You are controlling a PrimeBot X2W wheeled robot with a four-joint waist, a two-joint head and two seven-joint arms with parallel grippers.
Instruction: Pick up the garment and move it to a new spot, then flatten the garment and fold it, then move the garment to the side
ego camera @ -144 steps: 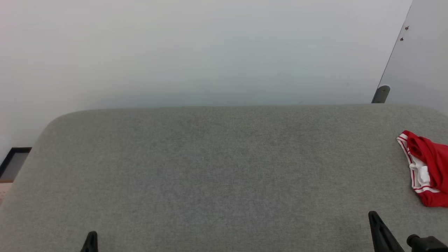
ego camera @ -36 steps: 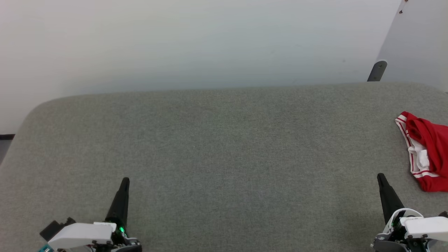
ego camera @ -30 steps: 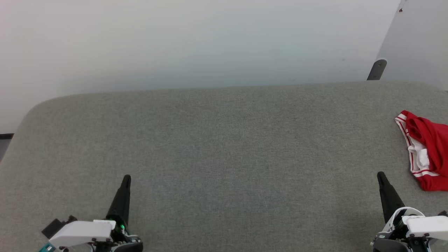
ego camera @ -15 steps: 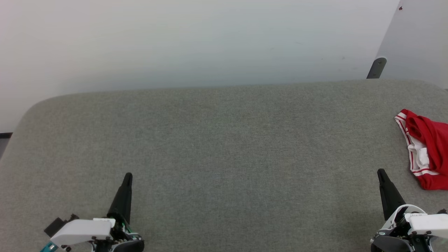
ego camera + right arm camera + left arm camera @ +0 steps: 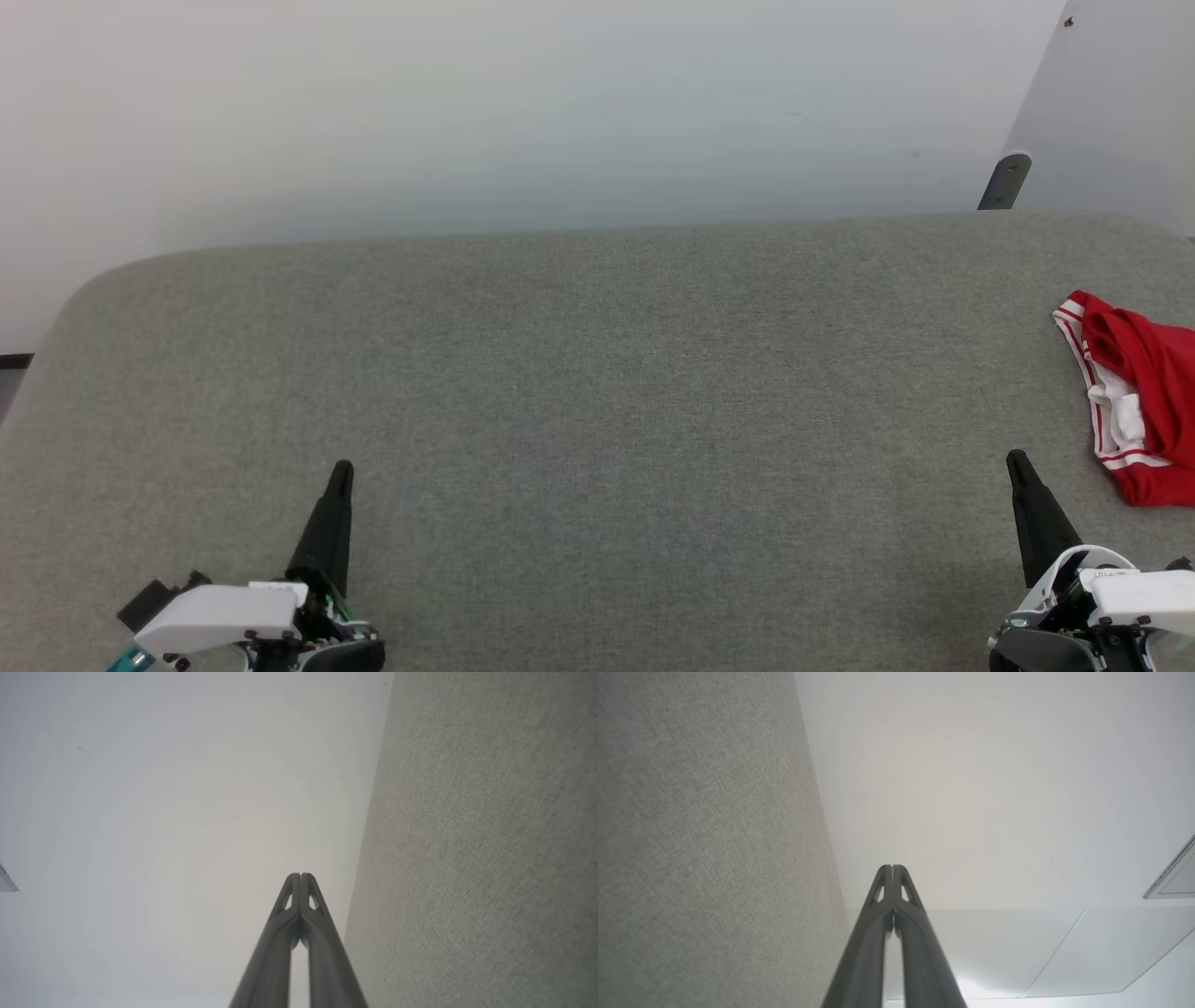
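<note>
Our left fingers rise from the lower left of the head view as one dark spike, leaning a little to the right above the white wrist housing and pointing across the grey fabric tabletop. They are pressed tight together. In the left wrist view we see both fingers meet at the tips with nothing between them, the tabletop running down that view's left side and the pale wall on its right. The tips do not touch the fabric. Between our two arms the tabletop spreads wide, ending at a rounded far edge against the wall. Our right fingers stand at the lower right, leaning slightly left from their own white housing, also closed flat against each other and holding nothing. The right wrist view shows them joined at the tips, with the tabletop along that view's right side. The garment, a loosely folded red bundle with white and red-striped trim, lies on the tabletop at the far right, cut off by the head view's edge, near the right fingers but apart from them. A dark bracket stands beyond the tabletop's far right corner.
</note>
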